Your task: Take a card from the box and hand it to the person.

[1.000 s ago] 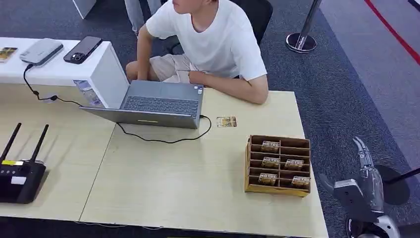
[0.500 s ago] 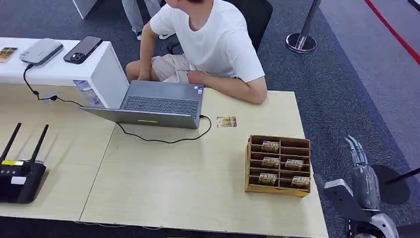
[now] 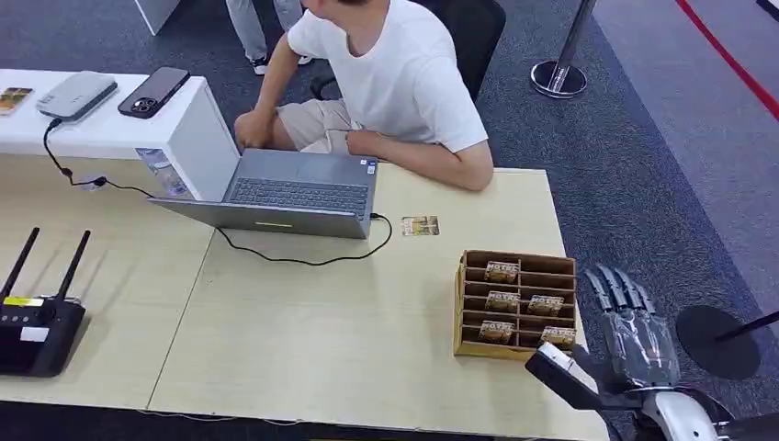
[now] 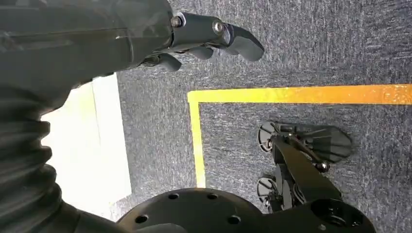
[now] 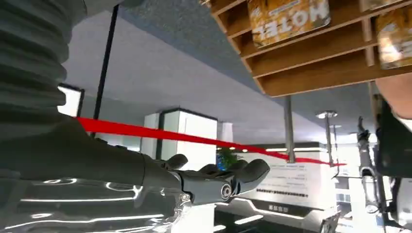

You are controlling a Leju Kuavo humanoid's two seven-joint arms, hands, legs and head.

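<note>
A brown wooden box [image 3: 515, 305] with slotted rows stands near the table's right edge, with several yellow cards [image 3: 502, 300] upright in it. My right hand [image 3: 617, 340] is raised just right of the box, off the table's edge, fingers spread and holding nothing. In the right wrist view the box [image 5: 311, 48] and a card [image 5: 286, 17] lie close beyond my right hand [image 5: 214, 179]. One loose card [image 3: 420, 225] lies flat near the laptop. A person in a white shirt [image 3: 400, 83] sits at the far side. My left hand [image 4: 209, 36] hangs over the carpet, holding nothing.
An open grey laptop [image 3: 294, 191] with a black cable sits at the table's far side. A black router [image 3: 35, 326] stands at the left. A white side desk [image 3: 110, 110] carries a phone and a grey device. A stanchion base [image 3: 558, 78] stands on the carpet.
My right hand has swung left and down toward the box, its fingers now spread beside the box's right side. The person has leaned slightly.
</note>
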